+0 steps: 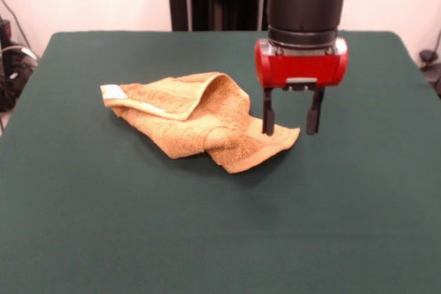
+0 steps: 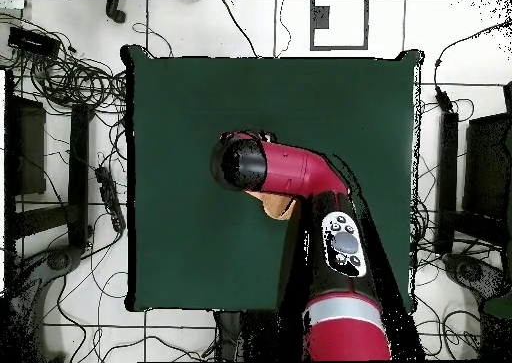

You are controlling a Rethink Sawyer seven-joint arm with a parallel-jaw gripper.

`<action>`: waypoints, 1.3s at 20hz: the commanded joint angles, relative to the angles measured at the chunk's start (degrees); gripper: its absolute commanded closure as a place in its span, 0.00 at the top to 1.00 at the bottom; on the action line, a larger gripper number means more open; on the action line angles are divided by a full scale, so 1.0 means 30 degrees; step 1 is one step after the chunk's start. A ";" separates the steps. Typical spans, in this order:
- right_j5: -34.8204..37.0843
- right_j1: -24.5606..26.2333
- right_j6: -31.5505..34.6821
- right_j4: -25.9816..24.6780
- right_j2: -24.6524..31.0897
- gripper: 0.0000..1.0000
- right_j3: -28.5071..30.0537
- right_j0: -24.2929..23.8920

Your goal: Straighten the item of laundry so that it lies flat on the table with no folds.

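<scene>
Towel (image 1: 200, 118) first, at the left of what the camera across the table shows: it lies crumpled on the green table (image 1: 103, 225), a little left of the middle and toward the far half, bunched and folded over itself. Its left end is a narrow rolled tip with a small white label (image 1: 112, 91) on it and a pale smooth band running along the edge beside it. The middle humps up in a thick fold, and a flatter corner sticks out at the lower right, pointing toward my gripper (image 1: 292, 127). That gripper hangs straight down from the red block at my wrist, at the towel's right end. My two black fingers (image 1: 268, 116) are spread apart with a clear gap between them and nothing held in it. The left finger stands in front of, or right at, the towel's right corner, and I cannot tell whether it touches the cloth; the right finger is over bare green just past the corner. Whether the tips reach the tabletop I cannot tell either. From above, where the picture is turned half round, my red and black arm (image 2: 300, 174) reaches up from the bottom edge over the table (image 2: 180, 109) and covers nearly all of the towel (image 2: 277, 205), so only a small tan patch peeks out beside it near the middle of the table, and my fingers are hidden under the wrist.
</scene>
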 commanded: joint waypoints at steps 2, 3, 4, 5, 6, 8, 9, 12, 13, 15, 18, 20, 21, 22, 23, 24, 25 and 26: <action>-0.1412 0.1790 0.1810 -0.1222 0.1069 1.00 -0.0418 0.0897; -0.1412 0.1894 0.1801 -0.1169 0.1080 1.00 -0.0475 0.0893; -0.1425 0.1958 0.1782 -0.1161 0.1021 1.00 -0.0554 0.0941; -0.1390 0.2038 0.1738 -0.1127 0.1019 1.00 -0.0651 0.0939; -0.1355 0.2118 0.1694 -0.1094 0.1018 1.00 -0.0748 0.0937; -0.1277 0.2493 0.1638 -0.0981 0.1030 1.00 -0.1190 0.0934; -0.1379 0.2685 0.1654 -0.0968 0.1013 1.00 -0.1365 0.0932; -0.1792 0.3016 0.1617 -0.1078 0.1143 1.00 -0.1302 0.0750; -0.1853 0.3057 0.1614 -0.1096 0.1173 1.00 -0.1274 0.0684; -0.2125 0.2978 0.1588 -0.1218 0.1245 1.00 -0.0985 0.0538; -0.2056 0.3193 0.1543 -0.1249 0.1354 1.00 -0.1106 0.0426; -0.1779 0.3169 0.1505 -0.1293 0.1407 1.00 -0.1300 0.0370; -0.1713 0.3156 0.1509 -0.1346 0.1452 1.00 -0.1322 0.0329; -0.1647 0.3144 0.1513 -0.1400 0.1497 1.00 -0.1345 0.0289; -0.1644 0.3140 0.1544 -0.1429 0.1534 1.00 -0.1326 0.0255; -0.1641 0.3137 0.1575 -0.1457 0.1571 1.00 -0.1307 0.0222; -0.1618 0.3126 0.1611 -0.1467 0.1560 1.00 -0.1315 0.0230; -0.1677 0.3110 0.1625 -0.1500 0.1605 1.00 -0.1205 0.0185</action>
